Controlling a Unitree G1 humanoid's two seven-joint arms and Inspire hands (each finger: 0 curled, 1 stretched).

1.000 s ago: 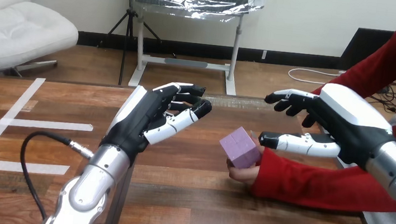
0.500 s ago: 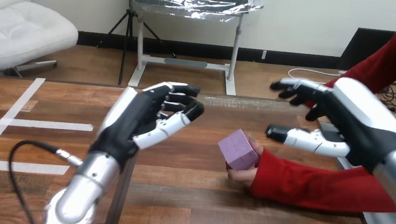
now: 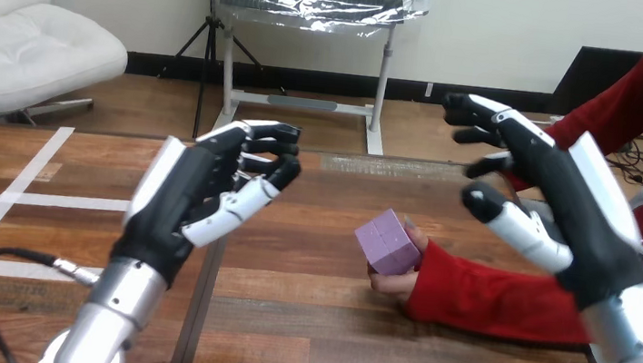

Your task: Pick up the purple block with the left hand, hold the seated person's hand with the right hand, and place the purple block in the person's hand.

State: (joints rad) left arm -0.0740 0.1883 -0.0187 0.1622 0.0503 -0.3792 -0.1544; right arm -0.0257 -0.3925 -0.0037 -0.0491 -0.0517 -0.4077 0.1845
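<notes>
The left hand (image 3: 178,202) pulls back left and nearer, away from the purple block (image 3: 389,241); the right hand (image 3: 566,209) rises above the person's sleeve (image 3: 487,299).

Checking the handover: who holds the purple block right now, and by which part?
The person's hand holds the purple block from below and at its right side. The robot's left hand and right hand hold nothing.

Matt purple block (image 3: 389,242), glossy plastic shells on left robot hand (image 3: 198,190), grained wooden table (image 3: 319,327), brushed-metal forearms
</notes>
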